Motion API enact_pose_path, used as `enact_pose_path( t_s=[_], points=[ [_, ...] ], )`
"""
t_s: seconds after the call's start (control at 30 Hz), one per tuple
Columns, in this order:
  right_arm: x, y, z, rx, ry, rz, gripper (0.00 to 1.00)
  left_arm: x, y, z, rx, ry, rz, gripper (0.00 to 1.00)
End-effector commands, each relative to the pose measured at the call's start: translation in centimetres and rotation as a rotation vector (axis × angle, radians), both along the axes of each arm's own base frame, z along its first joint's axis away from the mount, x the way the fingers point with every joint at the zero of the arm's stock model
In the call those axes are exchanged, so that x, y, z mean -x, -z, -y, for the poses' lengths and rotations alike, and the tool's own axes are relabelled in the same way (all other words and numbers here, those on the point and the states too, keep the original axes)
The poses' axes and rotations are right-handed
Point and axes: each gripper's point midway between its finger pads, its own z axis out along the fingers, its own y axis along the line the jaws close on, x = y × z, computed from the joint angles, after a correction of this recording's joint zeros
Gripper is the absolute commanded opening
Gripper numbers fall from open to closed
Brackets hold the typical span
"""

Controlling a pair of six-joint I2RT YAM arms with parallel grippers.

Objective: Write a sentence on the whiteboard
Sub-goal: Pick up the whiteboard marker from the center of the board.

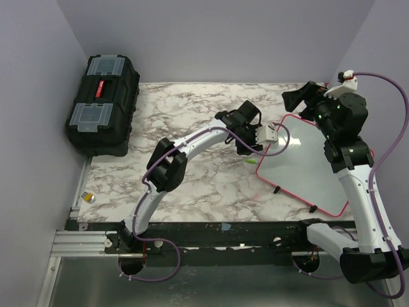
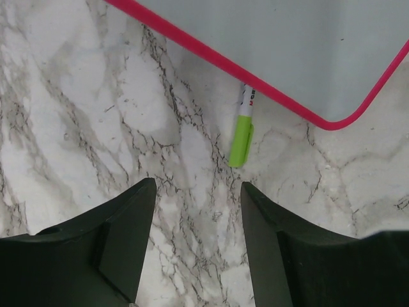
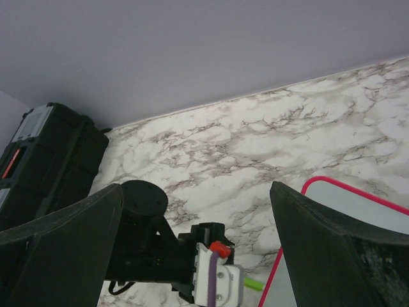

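The whiteboard (image 1: pixel 307 163) lies flat at the right of the marble table, with a red-pink frame and a bare white face; no sentence shows on it. One rounded corner of the whiteboard (image 2: pixel 287 45) fills the top of the left wrist view. A marker with a green cap (image 2: pixel 241 134) lies on the table against that frame, also seen as the marker (image 1: pixel 252 162) from above. My left gripper (image 2: pixel 198 192) hangs over the marble just short of the cap, open with nothing between its fingers. My right gripper (image 1: pixel 294 102) is raised over the board's far corner, wide open and empty.
A black toolbox (image 1: pixel 102 102) with clear lid compartments stands at the far left against the wall. A small yellow item (image 1: pixel 89 197) lies near the table's left front corner. Two black clips (image 1: pixel 276 189) sit on the board's near edge. Grey walls enclose the table.
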Motion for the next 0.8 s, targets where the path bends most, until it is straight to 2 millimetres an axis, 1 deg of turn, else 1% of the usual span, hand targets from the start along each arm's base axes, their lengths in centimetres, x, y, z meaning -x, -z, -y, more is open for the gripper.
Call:
enact_pose_path(
  t_s=[0.0, 0.07, 0.2, 0.23, 0.27, 0.3, 0.33, 0.43, 0.53, 0.57, 0.6, 0.63, 0.67, 0.7, 0.77],
  points=[
    [0.1, -1.0, 0.0, 0.016, -0.006, 0.025, 1.00, 0.8, 1.8, 0.7, -0.094, -0.030, 0.015, 0.58],
    [0.1, -1.0, -0.2, 0.012, -0.016, 0.027, 1.00, 1.1, 2.3, 1.1, -0.115, -0.057, 0.018, 0.59],
    [0.0, -0.9, -0.4, 0.009, -0.028, 0.025, 1.00, 1.9, 4.2, 1.8, -0.171, -0.087, 0.034, 0.62],
    [0.0, -0.8, -0.5, 0.007, -0.030, 0.024, 1.00, 1.8, 4.5, 1.9, -0.182, -0.102, 0.041, 0.68],
    [0.1, -0.7, -0.5, 0.006, -0.033, 0.023, 1.00, 1.7, 4.7, 2.1, -0.184, -0.125, 0.045, 0.70],
    [0.1, -0.6, -0.6, 0.005, -0.038, 0.023, 1.00, 1.6, 4.7, 2.1, -0.186, -0.140, 0.047, 0.69],
    [0.1, -0.6, -0.7, 0.003, -0.043, 0.022, 1.00, 1.6, 4.7, 2.1, -0.190, -0.147, 0.040, 0.71],
    [0.2, -0.6, -0.9, -0.002, -0.054, 0.024, 1.00, 1.3, 4.2, 2.0, -0.192, -0.218, 0.021, 0.71],
    [0.3, -0.8, -1.1, -0.008, -0.066, 0.027, 1.00, 2.5, 3.8, 2.1, -0.178, -0.246, -0.056, 0.68],
    [0.3, -0.8, -1.1, -0.009, -0.066, 0.027, 1.00, 2.7, 3.9, 2.3, -0.165, -0.269, -0.079, 0.70],
    [0.4, -0.8, -1.2, -0.010, -0.068, 0.028, 1.00, 2.8, 4.1, 2.4, -0.152, -0.293, -0.099, 0.72],
    [0.4, -0.8, -1.2, -0.011, -0.071, 0.028, 1.00, 3.1, 4.3, 2.6, -0.145, -0.301, -0.126, 0.87],
    [0.4, -0.7, -1.3, -0.012, -0.075, 0.026, 1.00, 3.5, 4.6, 2.9, -0.142, -0.295, -0.151, 0.98],
    [0.4, -0.8, -1.3, -0.012, -0.076, 0.028, 1.00, 3.5, 4.7, 3.0, -0.140, -0.311, -0.167, 0.98],
    [0.6, -0.8, -1.3, -0.012, -0.079, 0.029, 1.00, 3.5, 4.4, 3.3, -0.116, -0.319, -0.210, 0.99]
  ],
)
